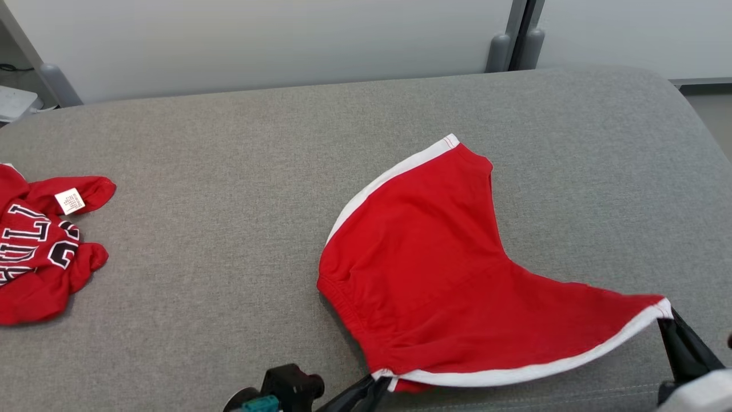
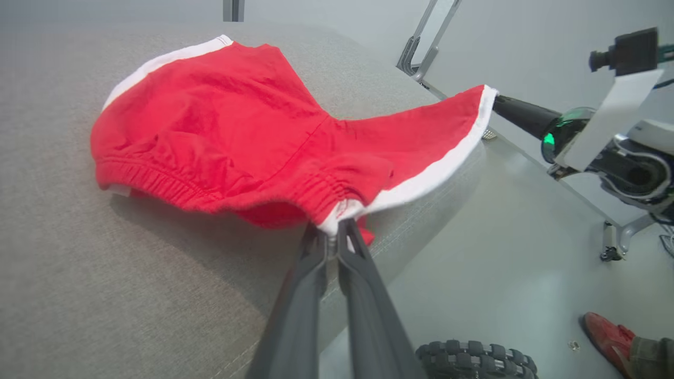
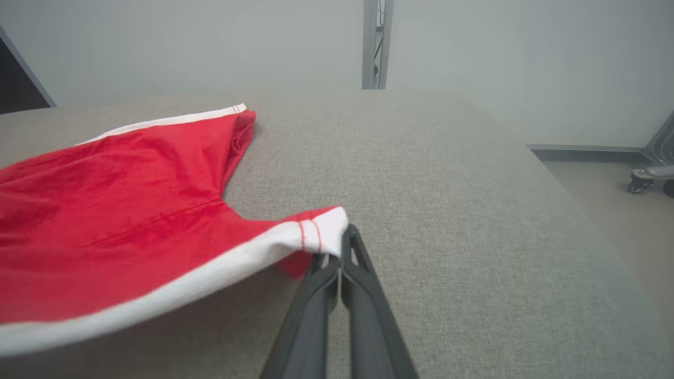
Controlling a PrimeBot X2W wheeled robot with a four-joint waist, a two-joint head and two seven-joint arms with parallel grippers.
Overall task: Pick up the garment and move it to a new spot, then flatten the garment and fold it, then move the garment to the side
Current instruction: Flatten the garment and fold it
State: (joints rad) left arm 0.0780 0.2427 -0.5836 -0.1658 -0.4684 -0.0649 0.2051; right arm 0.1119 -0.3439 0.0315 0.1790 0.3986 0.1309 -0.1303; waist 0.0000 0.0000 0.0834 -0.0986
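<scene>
Head view: left gripper (image 1: 378, 382) and right gripper (image 1: 664, 320) each pinch the red shorts (image 1: 434, 269), seemingly flattening; next, lay them smooth.

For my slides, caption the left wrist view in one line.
Left gripper and right gripper each pinch a corner of the red shorts, stretched over the grey table.

Was a grey, woven-fabric padded surface (image 1: 229, 143) with a rounded far right corner, and bore red white-trimmed shorts (image 1: 434, 257) right of the middle, the near hem lifted off the cloth, and, well apart at the left edge, a crumpled red jersey (image 1: 34, 252) with black-and-white lettering and a white tag (image 1: 70, 201).
</scene>
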